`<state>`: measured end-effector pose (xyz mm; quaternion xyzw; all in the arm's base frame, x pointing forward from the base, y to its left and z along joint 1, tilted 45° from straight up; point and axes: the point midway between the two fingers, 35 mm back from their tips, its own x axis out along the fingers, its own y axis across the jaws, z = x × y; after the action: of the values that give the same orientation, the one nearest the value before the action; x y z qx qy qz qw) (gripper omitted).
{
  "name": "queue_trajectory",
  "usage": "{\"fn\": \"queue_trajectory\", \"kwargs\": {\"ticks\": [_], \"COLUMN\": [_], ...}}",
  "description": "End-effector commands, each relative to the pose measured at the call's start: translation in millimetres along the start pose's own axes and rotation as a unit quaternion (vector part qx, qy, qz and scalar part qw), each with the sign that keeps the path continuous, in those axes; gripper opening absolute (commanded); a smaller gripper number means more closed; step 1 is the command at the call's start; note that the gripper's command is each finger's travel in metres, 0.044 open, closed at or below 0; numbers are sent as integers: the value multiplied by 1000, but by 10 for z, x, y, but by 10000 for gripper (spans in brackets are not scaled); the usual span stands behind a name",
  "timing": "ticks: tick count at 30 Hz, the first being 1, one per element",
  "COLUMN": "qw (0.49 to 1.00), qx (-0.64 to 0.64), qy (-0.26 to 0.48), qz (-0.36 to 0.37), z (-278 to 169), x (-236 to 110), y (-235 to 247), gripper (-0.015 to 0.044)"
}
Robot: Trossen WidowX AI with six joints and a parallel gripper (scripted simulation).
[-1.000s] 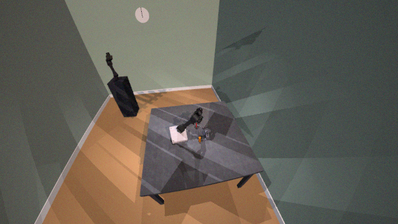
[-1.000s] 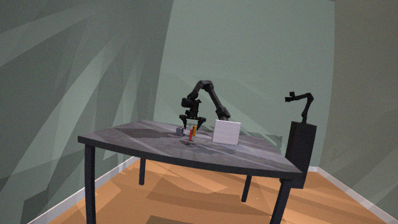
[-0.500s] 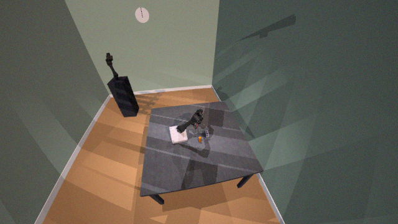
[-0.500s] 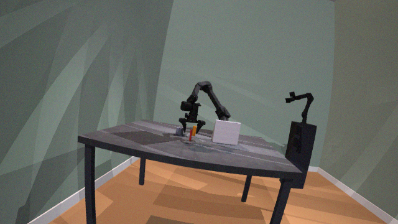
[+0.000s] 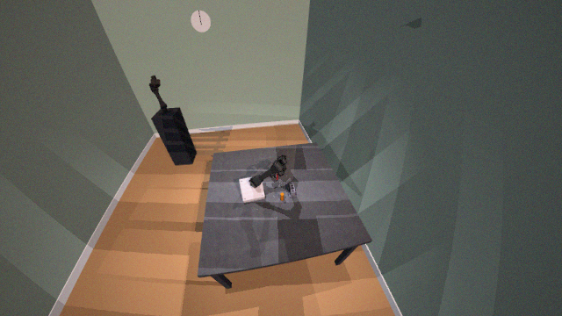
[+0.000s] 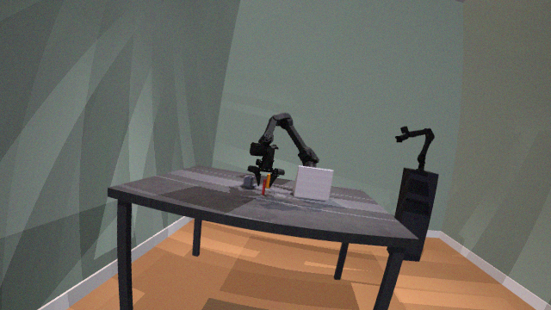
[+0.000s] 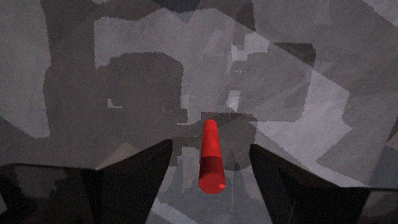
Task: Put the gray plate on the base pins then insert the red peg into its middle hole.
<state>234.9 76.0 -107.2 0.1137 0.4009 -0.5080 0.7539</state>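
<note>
The red peg point(image 7: 211, 160) point(image 6: 263, 188) stands upright on the table. My gripper point(image 7: 210, 147) point(image 6: 265, 178) point(image 5: 277, 175) is lowered around the peg, one finger on each side. A gap shows between the peg and each finger, so the gripper is open and not touching the peg. A small gray piece point(image 6: 248, 182) point(image 5: 291, 189) sits on the table beside the gripper. It is too small to tell the plate from the base. The wrist view does not show it.
An orange peg point(image 5: 282, 197) point(image 6: 268, 181) stands close to the red one. A white box point(image 5: 252, 191) point(image 6: 313, 182) sits by the arm's base on the dark table point(image 5: 281, 246). A black cabinet point(image 5: 174, 136) point(image 6: 415, 202) carrying a second small arm stands on the floor off the table.
</note>
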Motion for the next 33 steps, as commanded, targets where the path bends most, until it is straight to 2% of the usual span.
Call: {"fn": "queue_trajectory", "kwargs": {"ticks": [1, 6, 13, 19, 33], "qw": [1000, 1000, 1000, 1000, 1000], "qx": [-1, -1, -1, -1, -2], "qy": [-2, -2, -2, -1, 2], "qz": [-1, -1, -1, 0, 1], "z": [8, 8, 8, 4, -7], "x": [9, 9, 9, -61, -483], "y": [-3, -3, -3, 12, 67], "gripper": [177, 46, 0, 0, 0]}}
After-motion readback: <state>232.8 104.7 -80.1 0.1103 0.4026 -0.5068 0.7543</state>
